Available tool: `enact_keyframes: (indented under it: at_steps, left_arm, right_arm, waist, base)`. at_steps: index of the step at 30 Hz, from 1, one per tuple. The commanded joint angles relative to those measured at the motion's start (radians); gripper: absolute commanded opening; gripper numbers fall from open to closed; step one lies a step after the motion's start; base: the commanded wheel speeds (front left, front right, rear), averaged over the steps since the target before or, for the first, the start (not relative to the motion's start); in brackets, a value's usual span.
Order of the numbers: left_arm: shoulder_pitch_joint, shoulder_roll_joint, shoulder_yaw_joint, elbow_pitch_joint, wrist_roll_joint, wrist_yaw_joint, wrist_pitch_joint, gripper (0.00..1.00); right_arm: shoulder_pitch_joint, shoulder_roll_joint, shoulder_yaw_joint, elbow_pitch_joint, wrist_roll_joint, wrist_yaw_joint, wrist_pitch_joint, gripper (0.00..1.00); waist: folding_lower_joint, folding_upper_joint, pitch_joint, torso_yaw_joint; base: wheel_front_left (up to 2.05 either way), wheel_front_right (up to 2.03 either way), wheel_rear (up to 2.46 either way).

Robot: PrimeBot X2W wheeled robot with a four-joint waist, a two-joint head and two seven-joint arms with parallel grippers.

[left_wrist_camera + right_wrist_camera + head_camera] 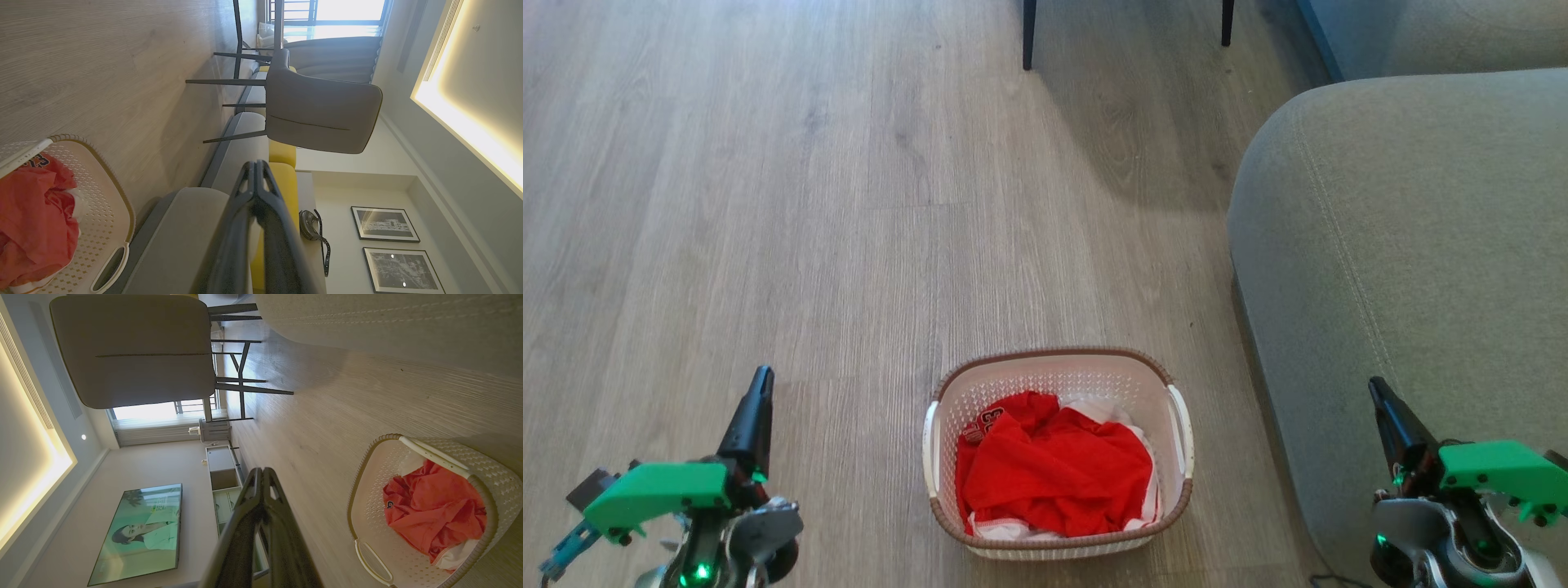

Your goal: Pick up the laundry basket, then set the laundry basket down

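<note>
Laundry basket (1045,382) on floor (849,204) at 6 o'clock, left gripper (761,377) at 8, right gripper (1375,385) at 4, both jaws closed, empty

You have one print (39,160) to read: dark outlined characters on the red garment (36,220) in the laundry basket (107,204). Folds hide part of it; the last character looks like a 3, the rest you cannot tell.

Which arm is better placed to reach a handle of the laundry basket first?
Probably left. The left gripper has just floor between it and the laundry basket; the right gripper is at the sofa, farther away.
</note>
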Motion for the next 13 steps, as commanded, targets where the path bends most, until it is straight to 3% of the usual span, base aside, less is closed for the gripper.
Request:
enact_keyframes:
  at_steps: [1,13]
  left_arm:
    - [-0.056,0.011,0.039,-0.03,-0.001,-0.007,0.01,0.0]
    - [-0.057,0.008,0.043,-0.03,0.002,-0.007,0.013,0.0]
  right_arm:
    - [-0.046,-0.018,0.015,-0.032,0.002,0.007,0.008,0.0]
    - [-0.046,-0.015,0.012,-0.032,0.0,0.007,0.011,0.0]
  waist:
    - [0.0,0.0,0.0,0.0]
    - [0.0,0.0,0.0,0.0]
  base:
    - [0.0,0.0,0.0]
    - [0.0,0.0,0.0]
